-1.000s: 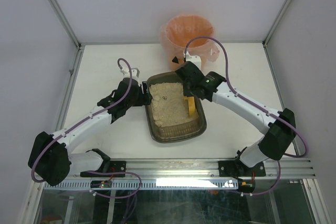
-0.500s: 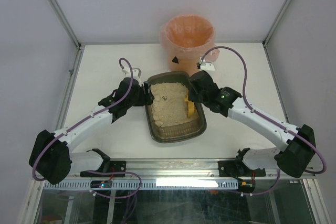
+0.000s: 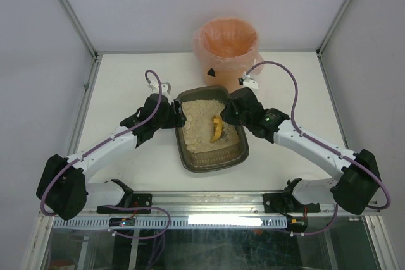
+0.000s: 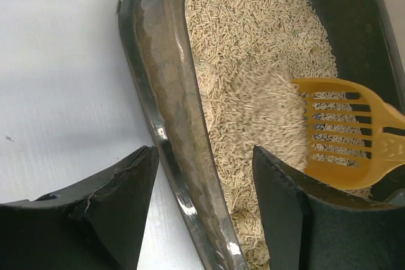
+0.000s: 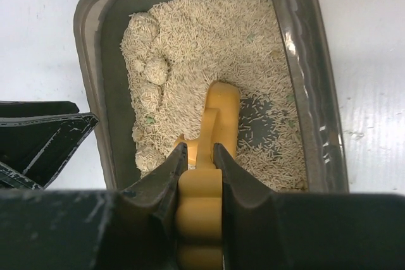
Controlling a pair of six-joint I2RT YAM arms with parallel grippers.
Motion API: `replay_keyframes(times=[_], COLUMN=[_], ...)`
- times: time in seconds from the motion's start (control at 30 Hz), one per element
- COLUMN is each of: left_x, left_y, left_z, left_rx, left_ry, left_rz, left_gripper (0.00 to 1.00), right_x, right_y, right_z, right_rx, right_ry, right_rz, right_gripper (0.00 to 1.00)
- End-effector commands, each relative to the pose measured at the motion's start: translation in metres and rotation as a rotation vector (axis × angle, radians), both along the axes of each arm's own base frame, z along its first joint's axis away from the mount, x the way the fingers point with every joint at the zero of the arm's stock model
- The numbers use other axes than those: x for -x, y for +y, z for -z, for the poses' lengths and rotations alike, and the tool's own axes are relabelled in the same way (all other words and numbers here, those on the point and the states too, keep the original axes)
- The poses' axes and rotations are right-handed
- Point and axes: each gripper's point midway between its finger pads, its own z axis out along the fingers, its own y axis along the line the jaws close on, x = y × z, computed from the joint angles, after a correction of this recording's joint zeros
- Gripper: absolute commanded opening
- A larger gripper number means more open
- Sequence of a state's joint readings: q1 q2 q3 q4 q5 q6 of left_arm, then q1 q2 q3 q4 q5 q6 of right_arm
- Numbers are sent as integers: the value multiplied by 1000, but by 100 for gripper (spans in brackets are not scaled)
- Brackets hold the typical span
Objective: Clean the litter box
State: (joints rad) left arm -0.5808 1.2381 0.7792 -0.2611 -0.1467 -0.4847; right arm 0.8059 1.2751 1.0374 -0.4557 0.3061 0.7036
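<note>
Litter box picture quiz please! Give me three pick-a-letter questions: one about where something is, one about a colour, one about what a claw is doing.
1. Where is the scoop's head? A in the litter box; B outside it, leftwards; C outside it, rightwards.
2. What colour is the scoop? A blue; B yellow; C green.
3. What is the right gripper doing? A hanging open; B shut on nothing; C shut on the scoop's handle.
Answers: 1 A, litter lies all around it; 2 B, yellow in all views; 3 C, it clamps the handle.
</note>
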Motion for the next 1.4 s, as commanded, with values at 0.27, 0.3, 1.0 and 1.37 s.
replay_keyframes(times=[0.27, 0.3, 1.0, 1.37], left_x=[-8, -8, -12, -16], left_y=[-13, -14, -25, -21], left_z=[0, 2, 31, 29], left_rx=[40, 39, -2, -14], left_ry=[-2, 6, 86, 78], left_rz=[30, 35, 75, 52], left_gripper=[51, 49, 31, 37], right_x=[-7, -10, -33, -37], right_y=[17, 17, 79, 91], right_z=[47, 52, 135, 90], right_rx=[-250, -244, -453, -612], right_ry=[35, 33, 143, 42], right_rz=[49, 56, -70, -162], right_gripper=[0, 0, 0, 0])
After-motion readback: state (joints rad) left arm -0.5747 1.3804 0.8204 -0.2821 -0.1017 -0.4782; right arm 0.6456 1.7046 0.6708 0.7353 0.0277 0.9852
